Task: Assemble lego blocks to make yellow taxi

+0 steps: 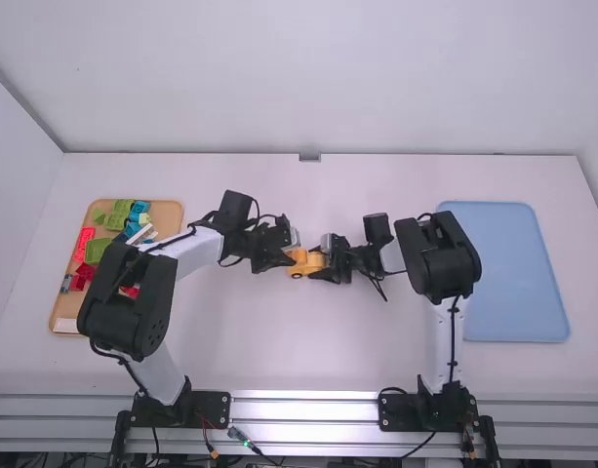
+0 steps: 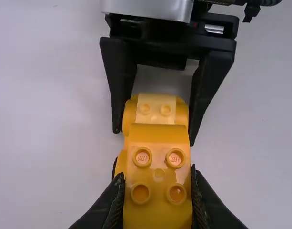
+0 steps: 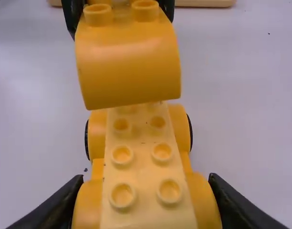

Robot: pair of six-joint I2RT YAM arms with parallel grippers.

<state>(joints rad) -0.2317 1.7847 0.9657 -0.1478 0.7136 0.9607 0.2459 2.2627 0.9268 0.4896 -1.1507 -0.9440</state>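
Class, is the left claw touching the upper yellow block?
Touching. The left wrist view shows the left claw closed against both sides of the upper yellow block.

High view downward, distant (wrist views close)

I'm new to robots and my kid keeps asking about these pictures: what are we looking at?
Two robot arms, left and right, work at a white table. The high view looks down from above and behind them; each wrist view comes from a camera on that arm, looking past its own fingers.

On the table, a tan tray holds red, green and blue blocks at the left, and a light blue tray lies at the right.

Mid-table, the left gripper holds a rounded yellow block, and the right gripper holds a yellow wheeled base. I can't tell whether the two pieces are joined.
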